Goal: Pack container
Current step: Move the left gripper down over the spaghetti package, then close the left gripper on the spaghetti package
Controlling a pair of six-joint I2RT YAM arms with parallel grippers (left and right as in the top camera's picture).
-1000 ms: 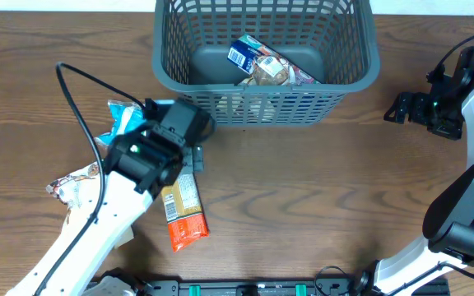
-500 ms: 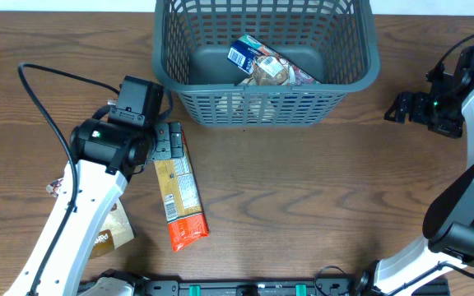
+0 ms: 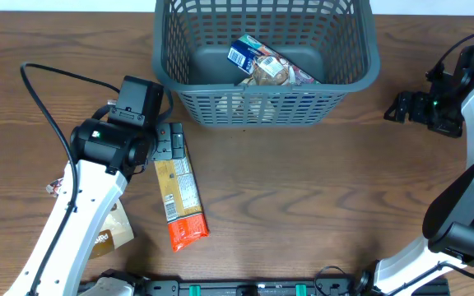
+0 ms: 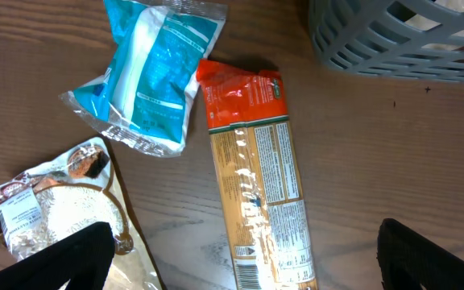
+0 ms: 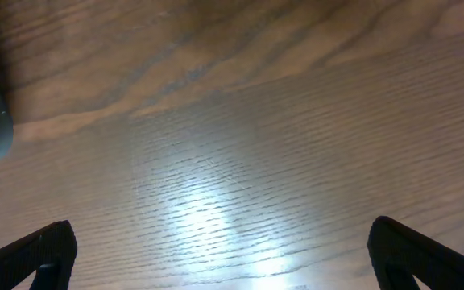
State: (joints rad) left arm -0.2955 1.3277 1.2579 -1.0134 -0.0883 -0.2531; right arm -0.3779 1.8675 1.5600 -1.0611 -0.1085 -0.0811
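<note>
While my left gripper [image 3: 169,141] hangs high over the wooden table [image 3: 303,197], its jaws stand spread wide with nothing between them, and the wrist view shows both dark fingertips at the bottom corners of the frame. Below them lies a long tan snack pack with an orange end [image 4: 252,169], flat on the wood, its orange end pointing toward the container [image 3: 266,107]. A blue and white pouch [image 4: 155,72] lies just beside that orange end and touches its corner. Further to my left there is a clear-fronted pack with pale contents [image 4: 47,209]; part of it is cut off by the frame. The container, a dark grey-teal slotted basket, sits at the far edge of the table, a little toward my left side, upright, with its near wall close to the long pack but apart from it. Inside it, on the solid base, lie a blue and white packet [image 3: 243,53] and a brownish packet [image 3: 274,72], touching each other. My right gripper [image 3: 401,107] is off to the right of the container, well apart from it, released and grasping nothing, with only bare wood beneath it in its wrist view.
</note>
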